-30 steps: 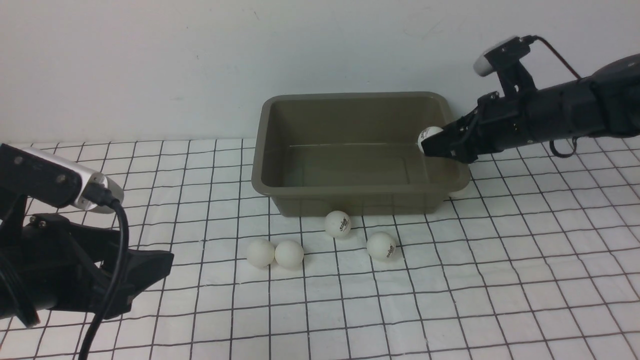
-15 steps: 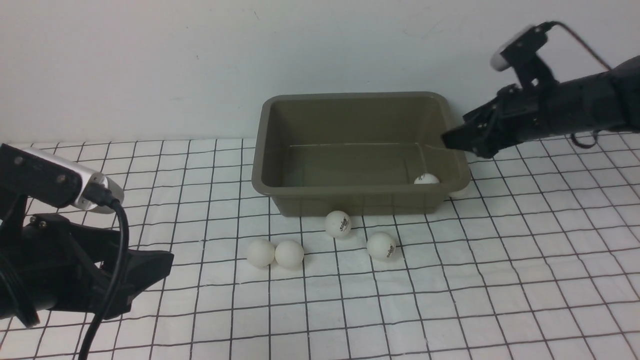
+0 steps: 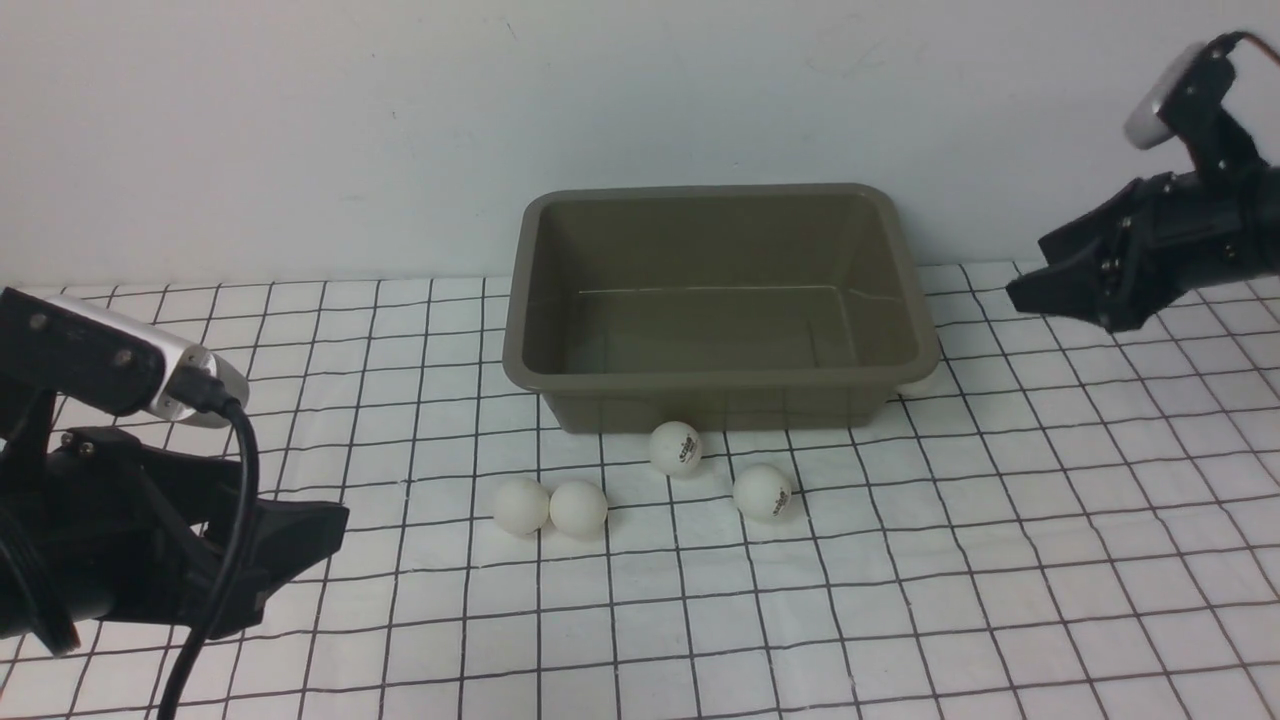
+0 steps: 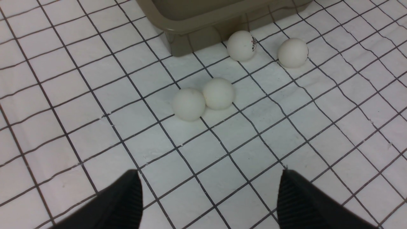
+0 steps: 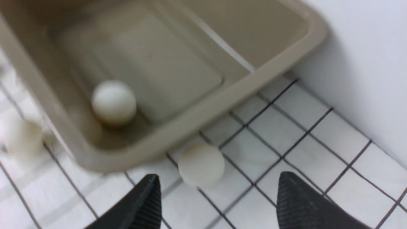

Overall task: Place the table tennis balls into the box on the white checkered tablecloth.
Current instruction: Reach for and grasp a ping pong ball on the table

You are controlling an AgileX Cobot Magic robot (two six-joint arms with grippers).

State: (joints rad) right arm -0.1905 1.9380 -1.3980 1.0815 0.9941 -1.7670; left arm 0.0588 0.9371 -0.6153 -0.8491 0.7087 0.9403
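Note:
The olive-grey box [image 3: 716, 191] stands at the back of the white checkered tablecloth [image 3: 1000, 560]. In the right wrist view one table tennis ball [image 5: 113, 102] lies inside the box [image 5: 203, 109]; the front view hides it behind the near wall. Several balls rest in front of the box: a touching pair [image 3: 521, 505] [image 3: 578, 507] and two logo balls [image 3: 676, 447] [image 3: 762, 491]. Another ball [image 5: 201, 163] lies against the box's right corner. My right gripper [image 3: 1022, 292] hangs open and empty, right of the box. My left gripper [image 4: 210, 178] is open at the near left, short of the pair [image 4: 203, 98].
A plain white wall runs close behind the box. The cloth is slightly wrinkled. The left arm's cable [image 3: 225, 560] hangs at the near left edge.
My right gripper opened over the box's right end and the ball dropped in. The right arm then drew back to the right and upward. The left arm stayed still.

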